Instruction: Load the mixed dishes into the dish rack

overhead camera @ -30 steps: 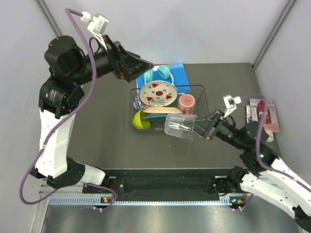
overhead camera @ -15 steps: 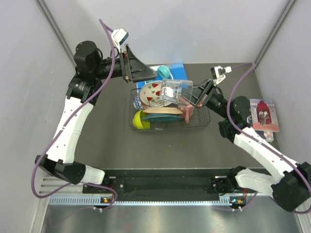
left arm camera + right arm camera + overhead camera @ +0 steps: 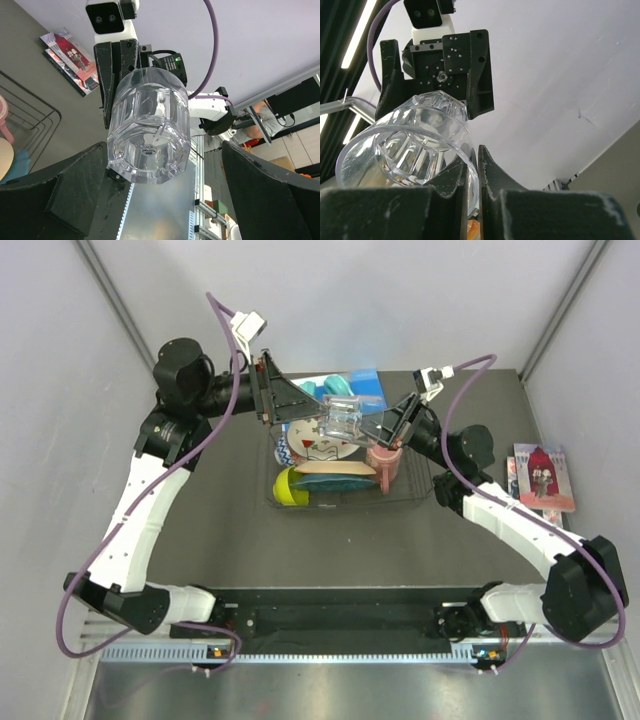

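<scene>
My right gripper [image 3: 378, 426] is shut on the rim of the clear glass [image 3: 345, 420] and holds it on its side above the dish rack [image 3: 425, 478]. In the right wrist view the fingertips [image 3: 485, 162] pinch the glass [image 3: 410, 145] wall. My left gripper [image 3: 302, 400] is open and faces the glass base. In the left wrist view the glass [image 3: 149, 127] hangs between my spread fingers [image 3: 60, 190], not touching them. The rack holds the watermelon plate [image 3: 318, 438], floral plate [image 3: 335, 468], teal plate [image 3: 338, 483], lime-green bowl [image 3: 290, 487], patterned bowl [image 3: 284, 451] and pink mug [image 3: 386, 464].
Teal headphones [image 3: 336, 387] lie on a blue book [image 3: 368, 380] just behind the rack. Booklets [image 3: 541, 478] lie at the right edge of the table and also show in the left wrist view [image 3: 70, 57]. Grey walls close in both sides.
My right arm has carried the glass from the rack's front right up over the rack toward the left gripper. My left arm has come down to face it.
</scene>
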### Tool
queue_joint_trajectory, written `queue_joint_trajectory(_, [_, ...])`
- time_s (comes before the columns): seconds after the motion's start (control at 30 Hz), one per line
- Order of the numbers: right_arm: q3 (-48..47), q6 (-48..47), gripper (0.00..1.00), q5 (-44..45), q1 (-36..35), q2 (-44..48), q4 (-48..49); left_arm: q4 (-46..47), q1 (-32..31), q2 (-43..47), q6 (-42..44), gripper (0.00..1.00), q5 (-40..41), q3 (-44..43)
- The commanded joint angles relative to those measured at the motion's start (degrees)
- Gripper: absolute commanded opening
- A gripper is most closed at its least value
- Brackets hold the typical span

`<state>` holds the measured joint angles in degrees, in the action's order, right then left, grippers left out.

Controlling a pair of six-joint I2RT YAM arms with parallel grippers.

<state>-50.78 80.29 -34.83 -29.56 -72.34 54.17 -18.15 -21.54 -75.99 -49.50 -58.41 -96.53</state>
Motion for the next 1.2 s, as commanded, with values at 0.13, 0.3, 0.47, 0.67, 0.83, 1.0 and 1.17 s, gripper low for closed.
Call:
queue_joint_trajectory(0.13, [-3.6,3.0,0.00,0.7,0.2,-2.3,10.3,2.1,-0.8,3.3,1.4,0.99,0.1,1.0])
queue_joint_trajectory(0.3, [-4.5,3.4,0.00,0.2,-0.1,-2.7,10.2,-0.5,-0.8,3.4,6.3,0.99,1.5,2.8])
queue_joint_trajectory(0.47, [-3.5,3.0,0.00,-0.7,-0.2,-0.5,9.2,-0.7,-1.0,2.7,8.5,0.99,1.7,2.9])
queue_joint_trajectory(0.67, [-3.6,2.1,0.00,-0.6,-0.4,-1.0,7.8,-0.8,-3.2,2.2,9.5,0.99,3.0,2.3])
queue_joint_trajectory(0.83, [-4.5,3.1,0.00,-0.1,-2.2,-3.6,9.6,0.6,-3.5,1.2,9.2,0.99,3.0,2.3])
queue_joint_trajectory(1.0, [-4.1,3.2,0.00,0.4,-3.1,-4.5,10.2,2.7,-3.9,0.4,8.5,0.96,2.3,2.4])
queue_joint_trajectory(1.17, [-4.1,3.8,0.00,1.6,-3.4,-5.5,12.2,4.5,-4.5,0.3,8.1,0.52,2.2,3.5])
